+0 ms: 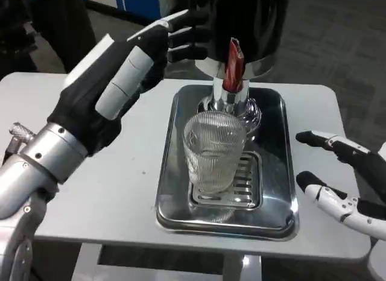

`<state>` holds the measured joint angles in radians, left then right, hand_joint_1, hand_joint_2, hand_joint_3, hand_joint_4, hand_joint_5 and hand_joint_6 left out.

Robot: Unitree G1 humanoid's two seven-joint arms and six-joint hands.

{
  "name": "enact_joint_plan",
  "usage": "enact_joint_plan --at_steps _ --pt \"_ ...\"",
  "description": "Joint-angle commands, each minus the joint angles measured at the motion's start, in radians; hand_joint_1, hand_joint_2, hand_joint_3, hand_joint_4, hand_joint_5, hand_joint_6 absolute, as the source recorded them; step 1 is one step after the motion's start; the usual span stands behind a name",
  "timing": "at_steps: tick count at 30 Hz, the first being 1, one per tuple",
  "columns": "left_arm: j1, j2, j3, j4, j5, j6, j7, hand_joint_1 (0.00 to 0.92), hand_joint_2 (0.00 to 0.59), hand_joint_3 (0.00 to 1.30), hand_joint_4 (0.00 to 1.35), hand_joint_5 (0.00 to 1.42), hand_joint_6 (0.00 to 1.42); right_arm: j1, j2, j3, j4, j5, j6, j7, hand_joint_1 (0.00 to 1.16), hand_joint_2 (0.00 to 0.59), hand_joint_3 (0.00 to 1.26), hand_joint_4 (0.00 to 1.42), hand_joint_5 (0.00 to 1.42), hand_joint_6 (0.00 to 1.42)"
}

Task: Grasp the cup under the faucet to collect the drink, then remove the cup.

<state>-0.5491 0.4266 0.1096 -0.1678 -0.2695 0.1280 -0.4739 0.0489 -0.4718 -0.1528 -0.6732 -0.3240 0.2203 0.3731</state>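
Two hands flank a steel drip tray (283, 172) under the dark dispenser (241, 28). Raised beside the dispenser, the left hand (129, 70) holds nothing, fingers straight. The right hand (338, 178), fingers apart and empty, should probably close around the ribbed glass cup (214, 151) on the grate beneath the red-handled faucet (232, 67), keeping it upright.

The top edge is cutting off the black drink dispenser (241, 28), so its upper body is not showing. The left hand (129, 70) is covering part of the dispenser's side with its fingertips (184, 37). The right edge is cropping the right hand (344, 184). The ribbed glass cup (214, 149) is hiding the faucet's spout; any liquid inside is impossible to tell.
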Motion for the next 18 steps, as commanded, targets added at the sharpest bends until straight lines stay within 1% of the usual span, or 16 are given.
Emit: enact_joint_plan --at_steps 1,7,12,18 --pt "-0.041 -0.012 -0.001 0.062 -0.027 0.002 -0.027 0.022 0.034 0.2 0.2 0.23 0.19 0.002 0.002 -0.004 0.001 0.002 0.005 -0.012 0.34 0.39 0.2 0.15 0.11 0.12" --pt "-0.074 -0.02 -0.008 0.116 -0.033 -0.01 -0.055 0.022 0.034 0.21 0.22 0.24 0.19 -0.002 0.002 -0.004 0.002 0.002 0.005 -0.013 0.34 0.39 0.2 0.15 0.11 0.12" --pt "-0.078 -0.026 -0.014 0.117 -0.039 -0.007 -0.063 0.022 0.034 0.23 0.24 0.25 0.19 -0.005 0.002 -0.006 0.007 0.003 0.004 -0.014 0.34 0.39 0.2 0.15 0.11 0.12" --pt "-0.084 -0.036 -0.021 0.107 -0.038 0.0 -0.064 0.022 0.034 0.25 0.29 0.29 0.21 -0.004 0.003 -0.004 0.013 0.003 0.001 -0.015 0.34 0.39 0.2 0.15 0.11 0.12"
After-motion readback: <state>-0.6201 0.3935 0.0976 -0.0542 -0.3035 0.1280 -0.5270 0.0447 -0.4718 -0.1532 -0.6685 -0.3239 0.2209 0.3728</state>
